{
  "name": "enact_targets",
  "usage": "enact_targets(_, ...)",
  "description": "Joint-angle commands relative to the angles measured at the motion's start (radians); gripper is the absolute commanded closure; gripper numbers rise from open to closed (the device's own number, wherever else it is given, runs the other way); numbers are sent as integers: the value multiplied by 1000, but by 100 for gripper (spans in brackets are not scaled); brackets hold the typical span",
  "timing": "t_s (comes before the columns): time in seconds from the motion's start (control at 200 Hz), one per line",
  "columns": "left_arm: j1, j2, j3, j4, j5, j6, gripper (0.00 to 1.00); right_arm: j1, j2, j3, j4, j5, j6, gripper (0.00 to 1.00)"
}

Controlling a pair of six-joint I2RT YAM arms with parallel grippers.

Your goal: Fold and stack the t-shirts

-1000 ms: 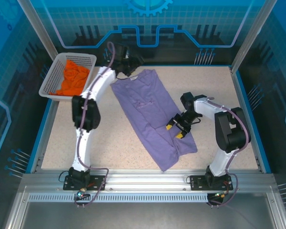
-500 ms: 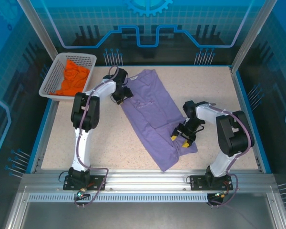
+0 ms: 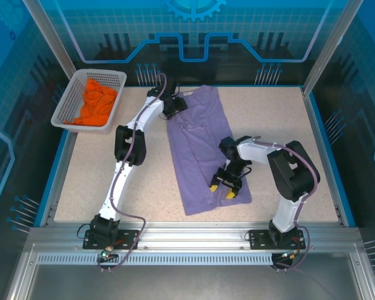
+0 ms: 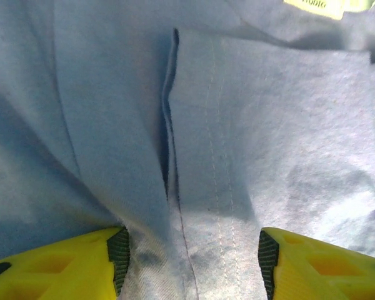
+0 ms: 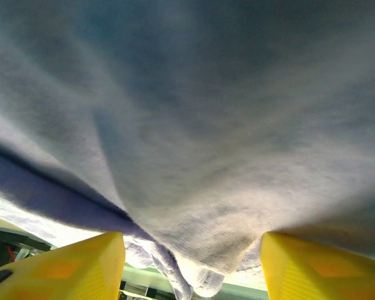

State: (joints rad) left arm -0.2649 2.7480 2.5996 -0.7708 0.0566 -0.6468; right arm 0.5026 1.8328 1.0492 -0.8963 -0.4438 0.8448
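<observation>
**Legible text check: one word readable**

Top view, frame centre: white chest lettering (image 3: 190, 127) on lavender t-shirt (image 3: 203, 150), too small to read.
Left wrist view, upper right edge: yellow-green tag (image 4: 319, 5), dark print cropped, "STUDIO" readable.

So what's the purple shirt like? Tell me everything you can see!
The purple t-shirt is soft, thin cloth, lavender, with small white lettering on the chest. It lies long and narrow on the speckled table, its sides seemingly folded in, a bit wrinkled. A stitched hem and a pale label show up close. The left gripper rests on its far end with fingers apart; cloth bunches between the right gripper's fingers near the bottom edge.
</observation>
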Motion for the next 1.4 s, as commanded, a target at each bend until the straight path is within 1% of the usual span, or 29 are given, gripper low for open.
enact_targets(0.0,-8,87,11,0,80,-20,39,62,64,118,10,-49,79,40)
enact_targets(0.095,-15,81,13,25,128,-36,37,96,93,173,31,-70,149,40)
enact_targets(0.155,-19,64,9,13,147,-25,34,114,106,188,57,-94,190,40)
enact_targets(0.22,-17,32,-12,-8,153,-3,30,133,121,220,46,-97,195,39)
enact_targets(0.3,-8,-49,-79,-11,146,30,24,139,125,246,7,-87,180,39)
enact_targets(0.42,21,-197,-208,-9,107,56,17,104,73,190,3,-94,176,39)
enact_targets(0.485,37,-255,-233,-21,99,62,15,76,48,152,4,-105,162,39)
enact_targets(0.595,47,-336,-232,-70,101,67,14,33,29,136,-24,-132,85,37)
enact_targets(0.655,47,-395,-272,-88,113,61,14,16,22,153,-71,-126,12,36)
enact_targets(0.745,43,-529,-460,-47,147,31,15,0,-11,161,-118,-110,-87,34)
enact_targets(0.87,29,-770,-857,57,186,-12,18,-56,-110,93,-85,-134,-180,33)
enact_targets(0.96,12,-920,-1103,90,239,-18,21,-124,-194,34,-66,-145,-258,32)
enact_targets(1.06,-12,-1072,-1359,111,330,-24,27,-212,-292,-62,-59,-109,-336,32)
enact_targets(1.156,-45,-1206,-1571,129,383,-41,33,-304,-362,-193,-5,-156,-376,33)
enact_targets(1.211,-64,-1262,-1673,145,430,-60,37,-339,-385,-268,34,-190,-384,35)
enact_targets(1.266,-83,-1305,-1763,182,487,-94,40,-354,-395,-327,71,-217,-389,39)
enact_targets(1.311,-100,-1333,-1836,238,540,-137,43,-357,-400,-359,99,-237,-392,43)
enact_targets(1.396,-140,-1359,-1964,381,627,-239,48,-350,-413,-409,144,-248,-363,45)
